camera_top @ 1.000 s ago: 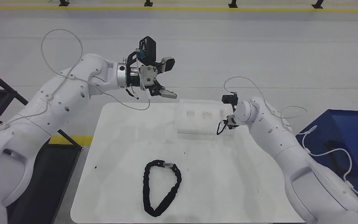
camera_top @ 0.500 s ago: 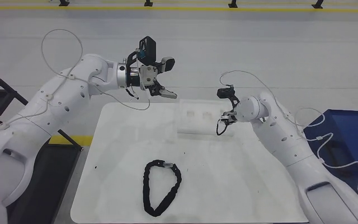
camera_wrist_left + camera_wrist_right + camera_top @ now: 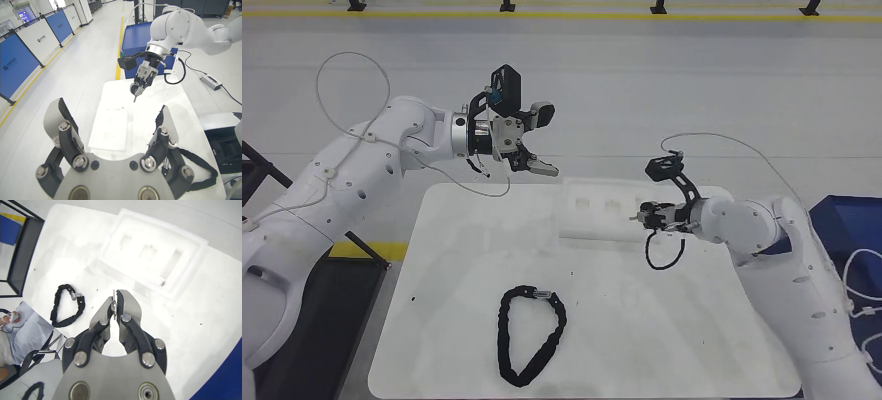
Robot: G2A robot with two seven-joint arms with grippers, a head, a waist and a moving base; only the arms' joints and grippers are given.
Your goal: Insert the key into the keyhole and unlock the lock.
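Above the table's [image 3: 442, 300] right side, your right gripper [image 3: 114, 296] pinches the thin, probably slippery key [image 3: 114, 306] by its head; your left gripper [image 3: 112, 106] hangs splayed. Near-left lies the floppy chain lock [image 3: 530, 335]; steady its metal barrel [image 3: 540, 293].

- Glossy white rounded shells are covering the left arm [image 3: 352, 180] and the right arm [image 3: 782, 260].
- Thin white cables [image 3: 342, 75] are looping off both arms.
- A black camera box [image 3: 504, 82] is sitting on each wrist.
- The left gripper [image 3: 112, 106] and right gripper [image 3: 114, 296] are showing silver plates, round screws, black links and ribbed black padding on the jaws.
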